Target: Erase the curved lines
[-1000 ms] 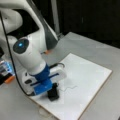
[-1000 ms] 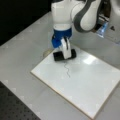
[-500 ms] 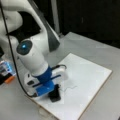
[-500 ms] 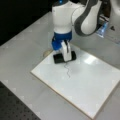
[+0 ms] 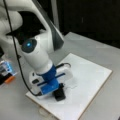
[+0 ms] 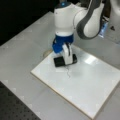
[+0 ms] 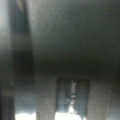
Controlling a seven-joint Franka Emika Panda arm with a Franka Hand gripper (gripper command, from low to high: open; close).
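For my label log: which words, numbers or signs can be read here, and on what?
None can be read.
The board carries only a thin wavy pen line, not writing.
The gripper holds a black eraser on the board; no label shows.

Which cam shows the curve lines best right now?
A front view: the curve lines show as a thin dark squiggle on the white board, just below the black eraser at the gripper. Elsewhere only a faint trace shows; the wrist view shows none.
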